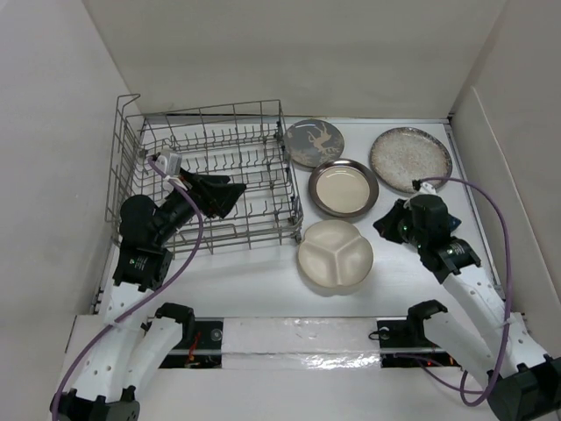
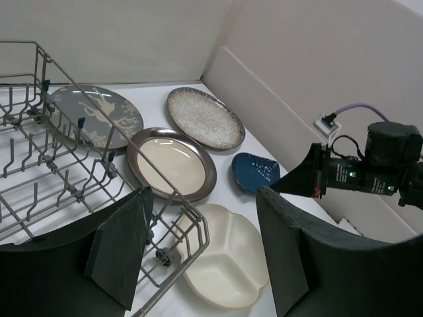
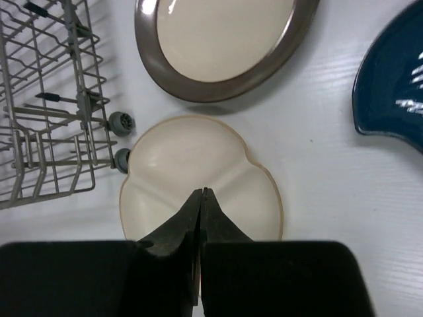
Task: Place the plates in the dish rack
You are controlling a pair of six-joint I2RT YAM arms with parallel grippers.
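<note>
The grey wire dish rack (image 1: 123,158) stands at the far left, with no plates in it. Four plates lie flat on the table to its right: dark grey deer plate (image 1: 314,142), speckled plate (image 1: 409,159), cream plate with brown rim (image 1: 343,187) and cream three-sectioned plate (image 1: 335,255). My left gripper (image 1: 223,195) is open and empty above the rack's right part; its fingers (image 2: 122,251) frame the rack corner and the sectioned plate (image 2: 225,264). My right gripper (image 3: 201,193) is shut and empty, hovering just off the right side of the sectioned plate (image 3: 192,165).
A small dark blue dish (image 2: 254,172) lies on the table right of the brown-rimmed plate, beneath my right arm (image 2: 377,165); it also shows in the right wrist view (image 3: 396,79). White walls enclose the table at the back and both sides.
</note>
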